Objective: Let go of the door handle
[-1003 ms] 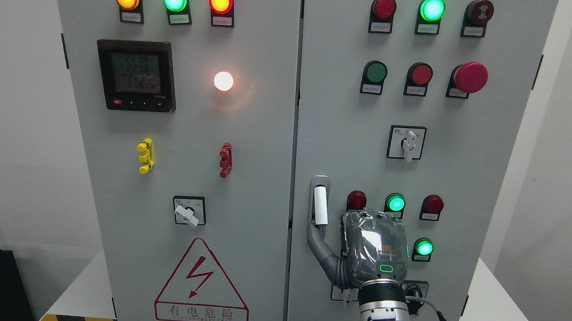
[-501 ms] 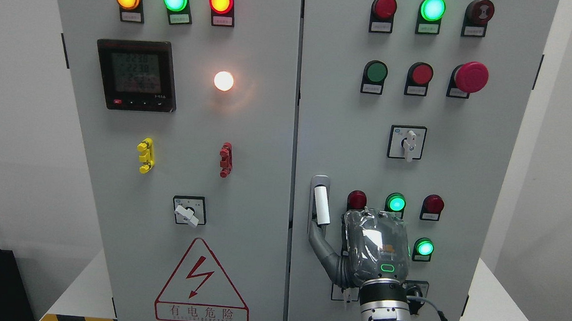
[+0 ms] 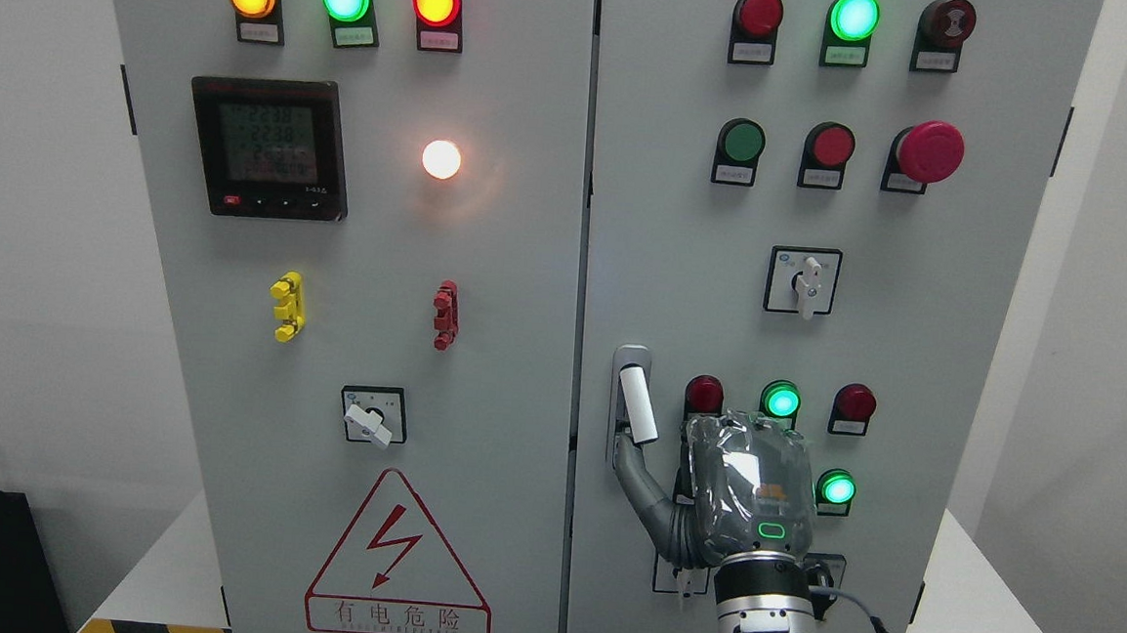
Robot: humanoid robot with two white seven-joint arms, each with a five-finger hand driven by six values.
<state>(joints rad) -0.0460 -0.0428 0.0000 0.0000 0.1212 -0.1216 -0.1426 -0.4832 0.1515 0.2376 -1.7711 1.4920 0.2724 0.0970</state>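
The door handle [image 3: 634, 404], a grey recessed plate with a white lever, sits at the left edge of the cabinet's right door [image 3: 687, 216]. The lever's lower end leans slightly to the right. My right hand [image 3: 751, 485], wrapped in clear plastic, is just right of and below the handle, its back facing the camera. A grey jointed part of the hand [image 3: 652, 506] reaches up and left and meets the lever's lower end. The back of the hand hides the rest of the grip. My left arm does not show.
Around the hand are red and green indicator lamps [image 3: 780, 400], a rotary switch [image 3: 804, 282] above and a red mushroom button [image 3: 929, 151]. The left door [image 3: 347, 342] carries a meter, lamps, a switch and a red warning triangle. Both doors look closed.
My right hand has drifted slightly right and down. The white lever's lower end has swung a little to the right with it.
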